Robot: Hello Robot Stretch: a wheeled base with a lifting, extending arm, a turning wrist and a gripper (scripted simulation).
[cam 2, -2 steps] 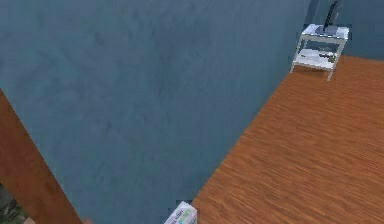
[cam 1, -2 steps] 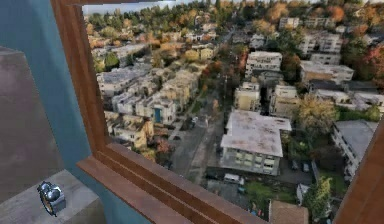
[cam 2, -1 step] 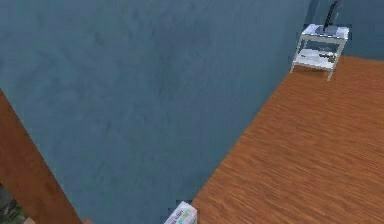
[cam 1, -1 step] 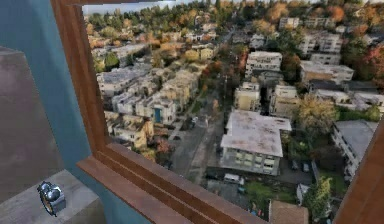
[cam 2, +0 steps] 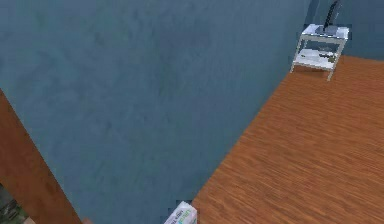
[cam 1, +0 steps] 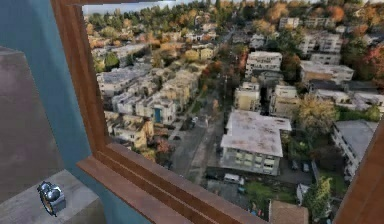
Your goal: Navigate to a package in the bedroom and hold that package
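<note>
A small white boxy thing [cam 2: 181, 213] with faint markings lies on the wooden floor at the foot of the blue wall, at the arm side view's bottom edge just left of the middle. Its lower part is cut off by the picture's edge, so I cannot tell whether it is a package.
A large window in a brown wooden frame [cam 1: 120, 170] stands close ahead, looking out over a town. A small round metal thing [cam 1: 50, 196] sits on a grey ledge [cam 1: 85, 210] at the forward view's lower left. A white shelf cart [cam 2: 322, 48] stands far across the orange wooden floor [cam 2: 300, 150].
</note>
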